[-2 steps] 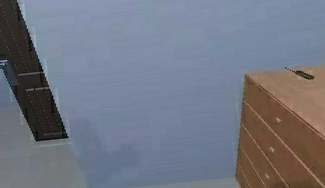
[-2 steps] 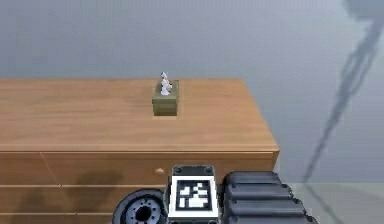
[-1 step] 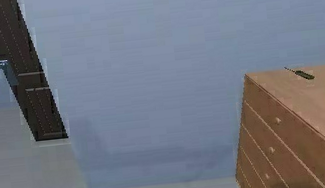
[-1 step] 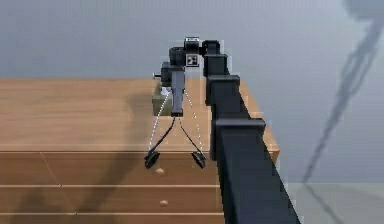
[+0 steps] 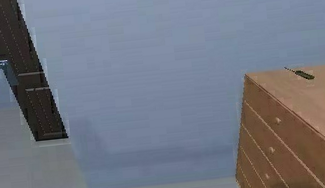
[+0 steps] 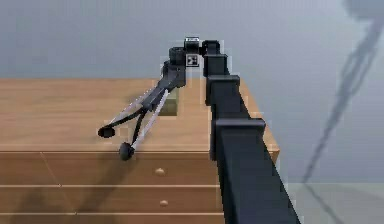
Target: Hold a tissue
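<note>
- The arm (image 6: 240, 150) reaches out over the top of the wooden dresser (image 6: 60, 110). The fingers (image 6: 105, 131) point down toward the arm side view's left, with their tips near the dresser's front edge.
- The fingers are open and hold nothing.
- I see no clear tissue. A small tan block (image 6: 173, 103) sits on the dresser top close behind the fingers. It may be the tissue box, but I am not sure.
- The fingers could bump the wood if they go lower, since the tips look very close to it.
- A push from the side could slide the tan block away, because it looks small and light.
- A tissue is thin and soft, so the fingers could miss it or tear it.
- Anything let go by the front edge could fall to the floor.
- There is a wide stretch of wood toward the arm side view's left and open air above, so going up looks like the safe way.
- In the forward view the dresser is at the right, with a small dark thing (image 5: 299, 73) on top. The blue wall (image 5: 167, 61) looks close ahead, and a tall dark panel (image 5: 30, 81) stands at the left, so I think driving ahead is tight.
</note>
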You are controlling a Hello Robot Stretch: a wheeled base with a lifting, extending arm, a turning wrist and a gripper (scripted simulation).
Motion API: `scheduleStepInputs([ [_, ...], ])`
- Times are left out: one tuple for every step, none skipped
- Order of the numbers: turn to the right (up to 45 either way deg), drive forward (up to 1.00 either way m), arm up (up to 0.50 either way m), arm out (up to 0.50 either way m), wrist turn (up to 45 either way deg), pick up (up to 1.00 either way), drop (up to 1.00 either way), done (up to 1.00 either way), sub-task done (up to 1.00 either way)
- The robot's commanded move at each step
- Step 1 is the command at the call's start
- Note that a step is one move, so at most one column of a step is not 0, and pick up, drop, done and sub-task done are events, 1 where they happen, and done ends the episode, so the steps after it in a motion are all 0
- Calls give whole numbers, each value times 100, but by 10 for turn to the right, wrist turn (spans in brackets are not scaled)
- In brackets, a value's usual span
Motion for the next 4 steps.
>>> scheduleStepInputs([
  [0,0,0,0,450,0,0,0,0],
  [0,0,0,0,450,0,0,0,0],
  [0,0,0,0,360,0,0,0,0],
  [0,0,-12,0,0,0,0,0,0],
])
